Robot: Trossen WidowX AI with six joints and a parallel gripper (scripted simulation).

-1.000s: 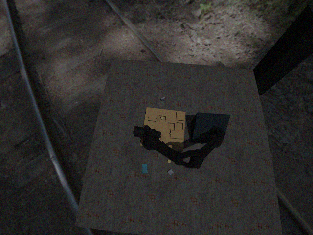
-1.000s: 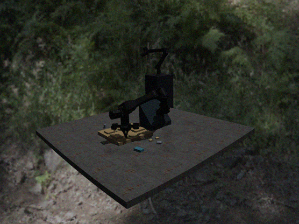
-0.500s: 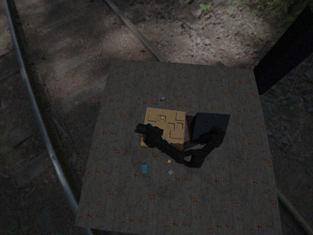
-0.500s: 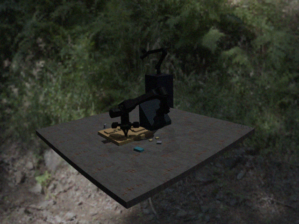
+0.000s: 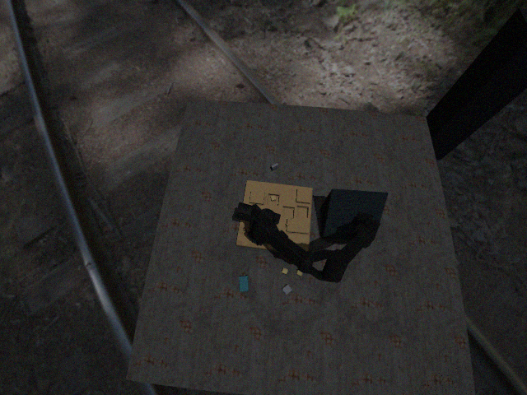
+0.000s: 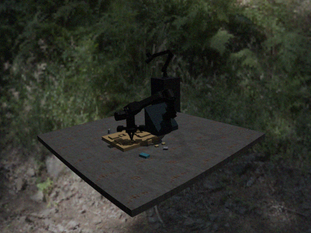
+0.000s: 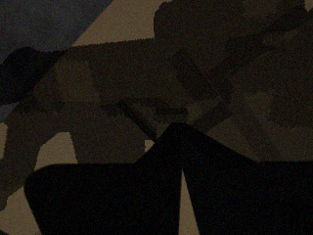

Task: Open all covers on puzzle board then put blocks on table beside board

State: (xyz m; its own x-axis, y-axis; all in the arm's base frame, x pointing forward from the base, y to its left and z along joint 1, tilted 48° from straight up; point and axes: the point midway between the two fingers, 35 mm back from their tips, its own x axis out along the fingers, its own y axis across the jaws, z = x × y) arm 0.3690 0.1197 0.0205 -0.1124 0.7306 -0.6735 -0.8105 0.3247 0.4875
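Spanning much of the scene, the desk (image 5: 323, 336) (image 6: 160, 175) carries all items. Arm (image 5: 286, 246) (image 6: 144, 104) arched, reaching over the puzzle board (image 5: 278, 185) (image 6: 110, 139), wrist pointing down. End effector (image 6: 131, 139) (image 7: 177, 129) low over the board, fingers closed together; whether a thin piece is pinched, cannot tell. Teal block (image 5: 243, 283) (image 6: 144, 155) on desk, apart from board. Pale grey block (image 5: 286, 289) (image 6: 165, 148) likewise.

The shut claw (image 6: 131, 139) (image 7: 177, 129) points straight down, fingertips together.

No lettering, label, brand, number or sign can be read anywhere in these dark, grainy views.
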